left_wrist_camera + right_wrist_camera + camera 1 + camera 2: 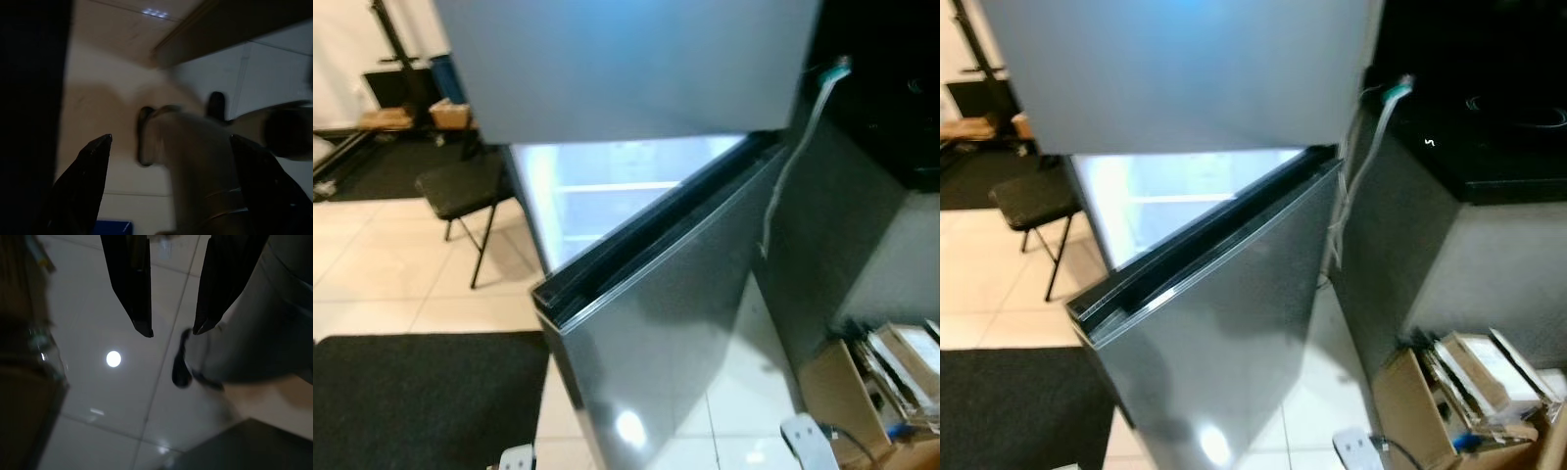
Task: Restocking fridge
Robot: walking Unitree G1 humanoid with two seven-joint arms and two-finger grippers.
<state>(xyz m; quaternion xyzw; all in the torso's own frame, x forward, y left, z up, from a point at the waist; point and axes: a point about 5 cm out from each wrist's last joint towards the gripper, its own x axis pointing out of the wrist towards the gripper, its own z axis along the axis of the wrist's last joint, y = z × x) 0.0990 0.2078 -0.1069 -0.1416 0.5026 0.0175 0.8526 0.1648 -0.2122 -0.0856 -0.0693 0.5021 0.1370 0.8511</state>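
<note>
The grey steel fridge's lower door (675,323) stands ajar; left tool (168,147) and right tool (171,330) hang spread above pale floor tiles (112,396).

Pale tiled floor (382,284), black rug (421,401), folding chair (460,191), cardboard box (1420,416) of papers.

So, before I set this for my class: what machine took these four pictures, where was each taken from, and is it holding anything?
A walking humanoid robot took them. The two wide pictures come from cameras on its head, looking down at a grey fridge whose lower door stands open, with lit shelves inside. Nearby are a black chair, a dark mat and a cardboard box of papers. The other two come from its wrists, looking along black fingers at the tiled floor. The left gripper and right gripper are both open and hold nothing.
</note>
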